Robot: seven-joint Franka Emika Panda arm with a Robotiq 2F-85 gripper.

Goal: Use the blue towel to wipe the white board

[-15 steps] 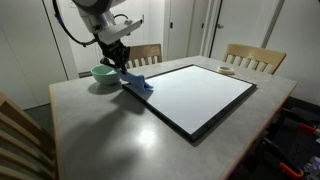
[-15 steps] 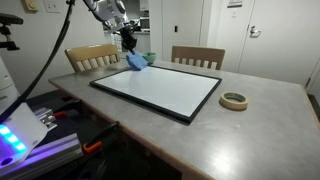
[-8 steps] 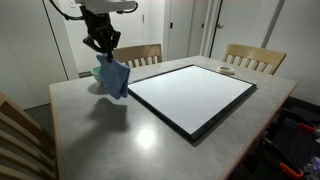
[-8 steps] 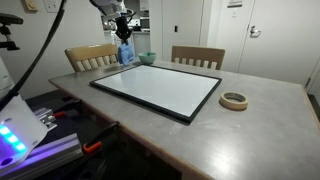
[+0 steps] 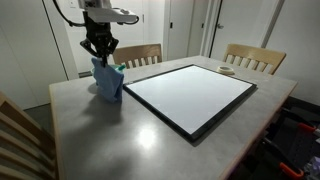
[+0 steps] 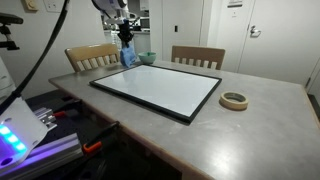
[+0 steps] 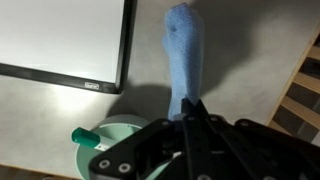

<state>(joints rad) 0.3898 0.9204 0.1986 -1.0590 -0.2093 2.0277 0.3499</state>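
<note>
The blue towel point(image 5: 108, 82) hangs limp from my gripper point(image 5: 100, 55), which is shut on its top edge and holds it above the table, beside the board's near-left corner. In another exterior view the towel point(image 6: 127, 56) hangs near the pale green bowl. The wrist view shows the towel point(image 7: 183, 60) drooping down from my shut gripper point(image 7: 190, 108). The white board point(image 5: 190, 95) lies flat in its thin black frame in the middle of the table, and its corner point(image 7: 60, 40) shows in the wrist view.
A pale green bowl point(image 7: 100, 150) with a teal object in it sits beside the gripper and towel. A tape roll point(image 6: 234, 100) lies on the table beyond the board. Wooden chairs point(image 5: 255, 58) stand round the table.
My gripper has lifted the towel off the board's corner and carried it up and leftward; it now hangs freely above the table near the bowl.
</note>
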